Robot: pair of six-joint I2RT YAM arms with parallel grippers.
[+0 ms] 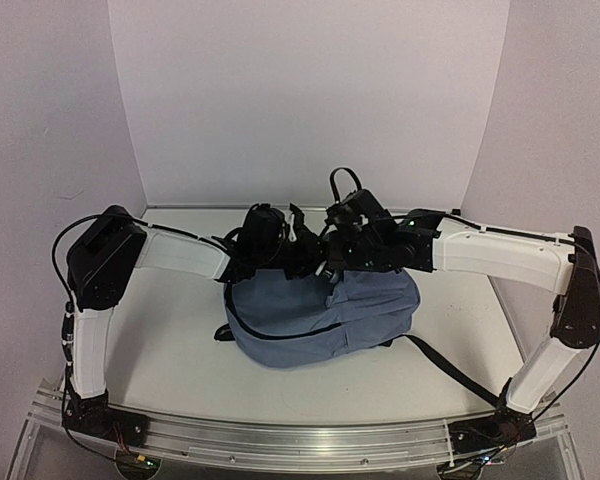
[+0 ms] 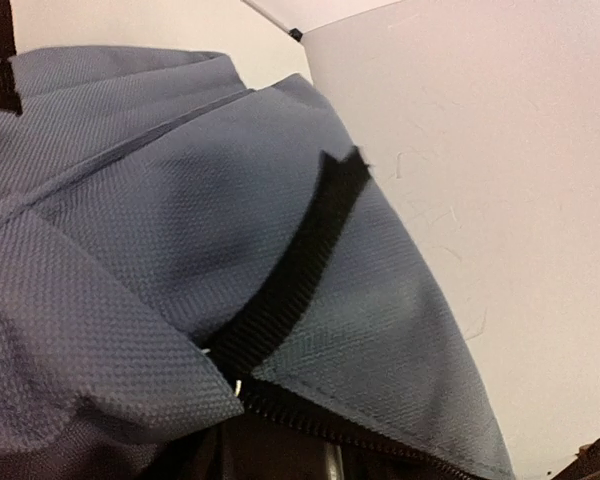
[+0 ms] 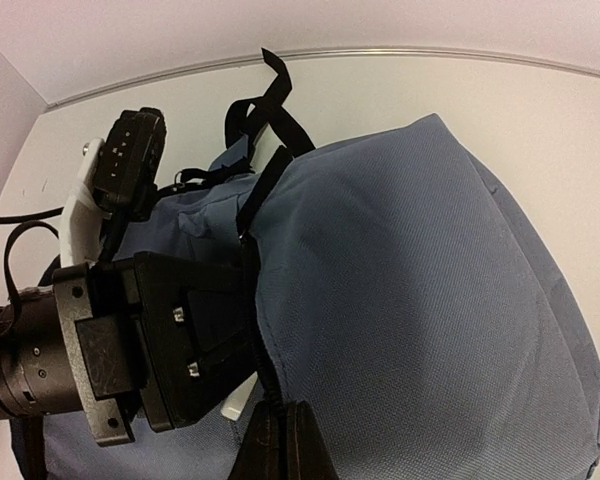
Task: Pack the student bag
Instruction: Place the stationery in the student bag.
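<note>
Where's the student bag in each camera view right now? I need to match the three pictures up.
Top external: student bag lies at the middle of the table.
Left wrist: it fills the left and lower part of the picture, very close.
Right wrist: it fills the centre and right half.
Shared landmark: the black webbing strap on the blue fabric, likely the same one in both wrist views.

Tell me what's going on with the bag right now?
Both arms reach across the student bag, which lies on the table, and meet at its far top edge. The right pincer is shut at the bag's edge; whether it pinches fabric is unclear. The left pincer sits by the zipper opening, its jaws hidden by fabric.
</note>
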